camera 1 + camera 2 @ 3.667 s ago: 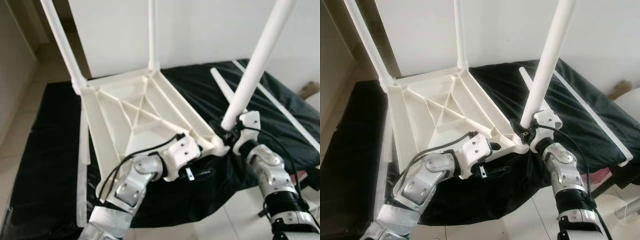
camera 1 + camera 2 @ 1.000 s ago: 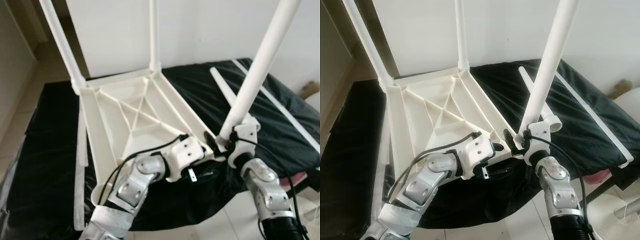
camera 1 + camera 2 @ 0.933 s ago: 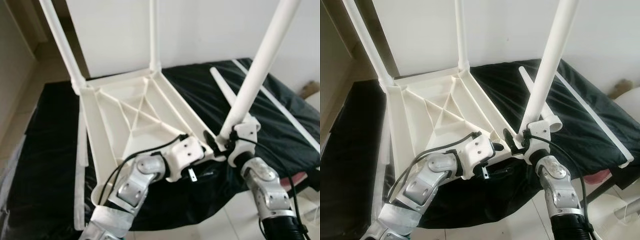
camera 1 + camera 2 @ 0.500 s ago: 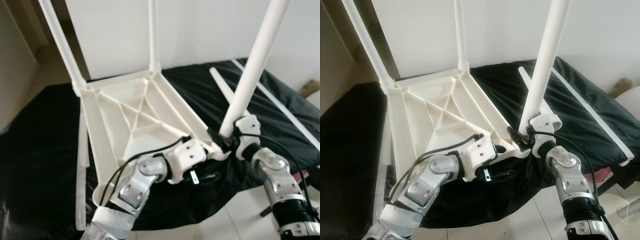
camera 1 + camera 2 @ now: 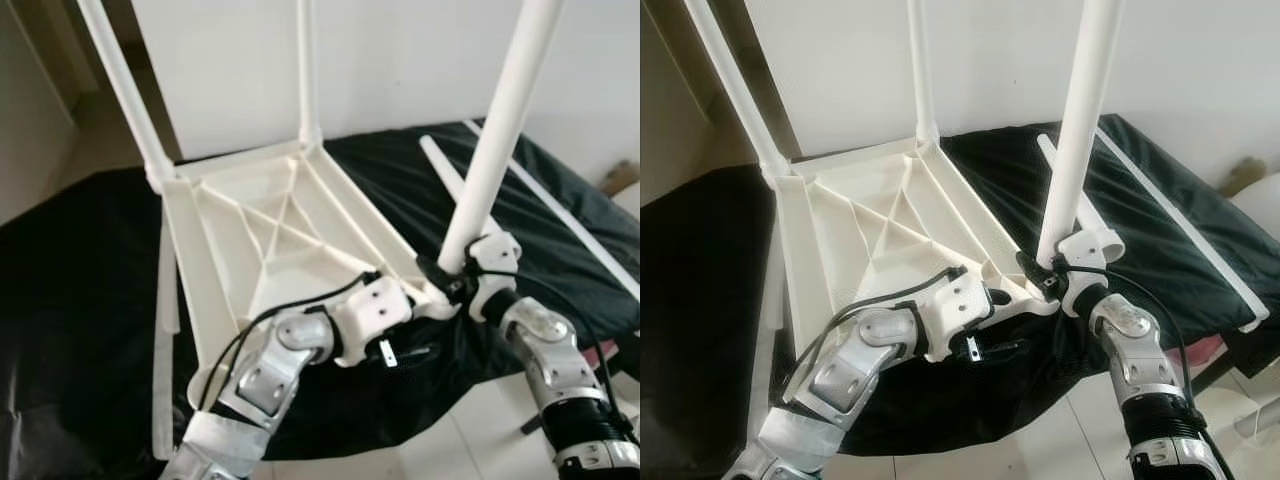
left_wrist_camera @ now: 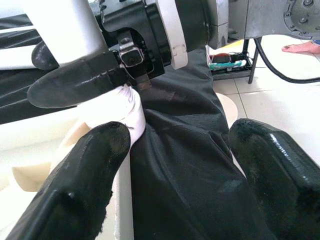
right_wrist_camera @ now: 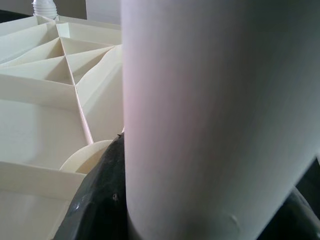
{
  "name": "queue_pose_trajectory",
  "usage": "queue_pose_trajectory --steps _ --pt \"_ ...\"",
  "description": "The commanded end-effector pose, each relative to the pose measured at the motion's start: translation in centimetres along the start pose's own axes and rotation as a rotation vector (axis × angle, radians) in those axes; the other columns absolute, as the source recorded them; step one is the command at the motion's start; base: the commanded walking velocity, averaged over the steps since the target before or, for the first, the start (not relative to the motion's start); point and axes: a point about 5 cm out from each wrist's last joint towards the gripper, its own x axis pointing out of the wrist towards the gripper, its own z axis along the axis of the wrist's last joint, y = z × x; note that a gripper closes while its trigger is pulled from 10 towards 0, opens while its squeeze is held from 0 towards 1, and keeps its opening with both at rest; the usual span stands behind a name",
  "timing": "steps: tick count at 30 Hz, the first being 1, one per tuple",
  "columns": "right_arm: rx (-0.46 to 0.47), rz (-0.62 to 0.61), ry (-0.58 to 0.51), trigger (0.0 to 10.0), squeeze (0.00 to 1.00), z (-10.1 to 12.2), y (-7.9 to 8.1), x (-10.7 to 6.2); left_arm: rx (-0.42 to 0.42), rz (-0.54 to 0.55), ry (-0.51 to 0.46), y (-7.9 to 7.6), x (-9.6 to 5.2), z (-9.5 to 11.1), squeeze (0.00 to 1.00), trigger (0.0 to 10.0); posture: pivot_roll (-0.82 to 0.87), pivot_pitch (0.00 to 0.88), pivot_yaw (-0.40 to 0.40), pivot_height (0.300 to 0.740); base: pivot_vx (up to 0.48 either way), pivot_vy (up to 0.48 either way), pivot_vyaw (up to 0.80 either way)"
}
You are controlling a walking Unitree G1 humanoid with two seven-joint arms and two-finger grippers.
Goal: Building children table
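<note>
The white plastic children's table (image 5: 250,250) lies upside down on a black cloth (image 5: 90,300), with two legs (image 5: 125,90) standing in its far corners. My right gripper (image 5: 1045,275) is shut on the bottom end of a third white leg (image 5: 490,150), which stands nearly upright at the near right corner socket (image 6: 120,107). That leg (image 7: 210,115) sits between the black fingers (image 7: 95,200). My left gripper (image 6: 180,145) is open over the table's near edge beside that corner, one finger (image 6: 85,185) against the white plastic.
A loose white leg (image 5: 445,170) and a long white strip (image 5: 560,215) lie on the cloth to the right. Another white strip (image 5: 165,340) runs along the table's left side. A white wall stands behind, tiled floor (image 5: 460,430) lies at the near edge.
The held leg has swung from leaning right to nearly upright at the corner socket, and my right arm has shifted a little right. The left gripper stays over the near edge.
</note>
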Motion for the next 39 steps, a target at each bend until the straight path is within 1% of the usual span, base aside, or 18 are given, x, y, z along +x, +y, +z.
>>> queue_pose_trajectory --steps 1,3,6,8,14,17,20,22,23,25,27,28,30,31,32,34,37,39 --pt "0.029 0.001 0.080 10.0 0.00 -2.0 0.7 -0.4 0.022 0.053 -0.003 0.4 0.1 0.5 0.00 10.0 -0.07 0.000 0.035 0.740 0.000 0.000 0.00" --pt "0.036 -0.005 0.078 10.0 0.00 -2.0 0.9 -0.5 0.023 0.051 -0.003 0.4 0.0 0.5 0.00 10.0 -0.07 0.000 0.038 0.740 0.000 0.000 0.00" --pt "0.074 -0.065 0.064 10.0 0.00 -2.1 1.6 -0.6 0.023 0.047 -0.003 0.4 0.1 0.4 0.00 10.0 -0.07 0.000 0.038 0.740 0.000 0.000 0.00" --pt "0.084 -0.083 0.063 10.0 0.00 -2.1 1.8 -0.6 0.022 0.046 -0.004 0.3 0.1 0.4 0.00 10.0 -0.07 0.000 0.038 0.740 0.000 0.000 0.00" --pt "0.092 -0.141 0.079 10.0 0.00 -2.2 2.3 -0.7 0.021 0.046 -0.004 0.3 0.1 0.4 0.00 10.0 -0.07 0.000 0.039 0.740 0.000 0.000 0.00" --pt "0.109 -0.190 0.083 10.0 0.00 -2.2 2.7 -0.8 0.020 0.045 -0.003 0.3 0.1 0.4 0.00 10.0 -0.08 0.002 0.040 0.740 0.000 0.000 0.00" --pt "0.118 -0.276 0.092 10.0 0.00 -2.1 3.9 -0.8 0.017 0.043 -0.002 0.2 0.1 0.3 0.00 10.0 -0.08 0.006 0.043 0.740 0.000 0.000 0.00" --pt "0.144 -0.377 0.108 10.0 0.00 -2.4 4.1 -1.0 0.015 0.040 -0.002 0.2 0.2 0.3 0.00 10.0 -0.09 0.008 0.044 0.740 0.000 0.000 0.00" --pt "0.144 -0.377 0.108 10.0 0.00 -2.4 4.1 -1.0 0.015 0.040 -0.002 0.2 0.2 0.3 0.00 10.0 -0.09 0.008 0.044 0.740 0.000 0.000 0.00" --pt "0.168 -0.475 0.127 10.0 0.00 -2.6 4.4 -1.2 0.015 0.039 -0.003 0.2 0.3 0.3 0.00 10.0 -0.09 0.011 0.041 0.740 0.000 0.000 0.00" --pt "0.168 -0.475 0.127 10.0 0.00 -2.6 4.4 -1.2 0.015 0.039 -0.003 0.2 0.3 0.3 0.00 10.0 -0.09 0.011 0.041 0.740 0.000 0.000 0.00" --pt "0.201 -0.570 0.121 10.0 0.00 -2.1 4.5 -1.1 0.013 0.042 -0.003 0.2 0.3 0.3 0.00 10.0 -0.08 0.013 0.037 0.740 0.000 0.000 0.00" --pt "0.201 -0.570 0.121 10.0 0.00 -2.1 4.5 -1.1 0.013 0.042 -0.003 0.2 0.3 0.3 0.00 10.0 -0.08 0.013 0.037 0.740 0.000 0.000 0.00" --pt "0.225 -0.608 0.112 10.0 0.00 -1.8 4.6 -0.9 0.012 0.046 -0.004 0.3 0.2 0.3 0.00 10.0 -0.08 0.014 0.036 0.740 0.000 0.000 0.00" --pt "0.225 -0.608 0.112 10.0 0.00 -1.8 4.6 -0.9 0.012 0.046 -0.004 0.3 0.2 0.3 0.00 10.0 -0.08 0.014 0.036 0.740 0.000 0.000 0.00" --pt "0.283 -0.662 0.079 10.0 0.00 -0.9 5.3 -0.2 0.008 0.058 -0.002 0.4 0.1 0.2 0.00 10.0 -0.07 0.014 0.028 0.740 0.000 0.000 0.00" --pt "0.300 -0.673 0.066 10.0 0.00 -0.5 5.6 0.1 0.005 0.063 -0.002 0.4 0.1 0.2 0.00 10.0 -0.07 0.014 0.028 0.740 0.000 0.000 0.00" --pt "0.319 -0.675 0.049 10.0 0.00 0.0 6.1 0.3 0.002 0.073 0.003 0.5 -0.1 0.0 0.00 10.0 -0.06 0.011 0.031 0.740 0.000 0.000 0.00"
